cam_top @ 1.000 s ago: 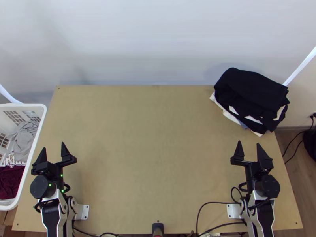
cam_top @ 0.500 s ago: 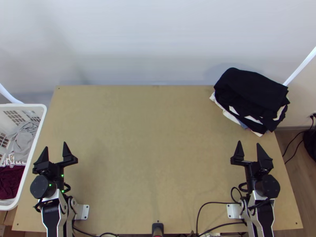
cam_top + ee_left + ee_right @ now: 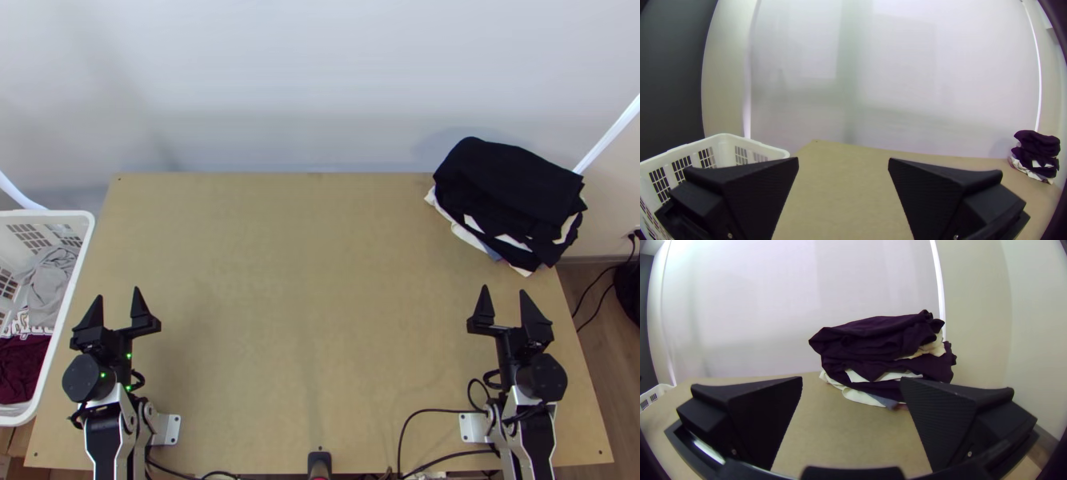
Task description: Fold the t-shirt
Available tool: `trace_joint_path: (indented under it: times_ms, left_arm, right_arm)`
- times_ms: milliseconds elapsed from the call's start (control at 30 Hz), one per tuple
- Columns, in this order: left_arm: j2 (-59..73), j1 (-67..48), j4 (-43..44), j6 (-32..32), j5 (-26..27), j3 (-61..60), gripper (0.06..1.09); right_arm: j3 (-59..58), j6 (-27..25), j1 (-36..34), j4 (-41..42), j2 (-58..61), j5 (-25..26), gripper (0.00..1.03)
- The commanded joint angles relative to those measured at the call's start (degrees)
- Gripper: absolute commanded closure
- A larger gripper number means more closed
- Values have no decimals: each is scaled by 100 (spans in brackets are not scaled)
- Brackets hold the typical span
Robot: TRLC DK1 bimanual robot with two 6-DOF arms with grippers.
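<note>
left gripper (image 3: 118, 293) and right gripper (image 3: 504, 290) wide open, both empty, white basket (image 3: 48, 213) left of left gripper, cut off, grey cloth (image 3: 48, 282) and maroon cloth (image 3: 22, 368) inside, clothes stack (image 3: 508, 182) beyond right gripper, can't tell which is t-shirt
</note>
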Motion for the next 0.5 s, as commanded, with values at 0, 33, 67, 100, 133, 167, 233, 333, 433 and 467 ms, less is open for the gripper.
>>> trace_joint_path:
  times_ms: [0, 33, 67, 100, 133, 167, 233, 333, 433, 467]
  left_arm:
    - [-45, -16, 78, -140, 21, -74, 11]
    - [-45, 20, 148, -227, 12, 49, 11]
    - [-45, 55, 148, -307, 3, 207, 11]
    - [-45, 72, 148, -315, 3, 356, 11]
    - [-36, 72, 157, -315, 12, 523, 11]
    - [-10, 64, 157, -324, 12, 708, 11]
    - [210, 81, 105, -342, 3, 1156, 11]
    - [887, 151, -212, -553, -120, 2061, 11]
    - [1607, 362, -537, -693, -129, 3019, 11]
    - [1845, 477, -660, -772, -129, 3327, 11]
  right_arm:
    - [-42, -76, -25, -104, -27, 17, 4]
    - [-42, -68, -25, -104, -27, 17, 4]
    - [-42, -76, -25, -95, -27, 17, 4]
    - [-42, -76, -25, -104, -27, 17, 4]
    - [-42, -76, -25, -104, -27, 17, 4]
    - [-42, -76, -25, -95, -27, 17, 4]
    - [-42, -76, -25, -104, -27, 17, 4]
    - [-42, -76, -25, -104, -27, 17, 4]
    - [-42, -76, -25, -104, -27, 17, 4]
    - [-42, -76, -25, -104, -27, 17, 4]
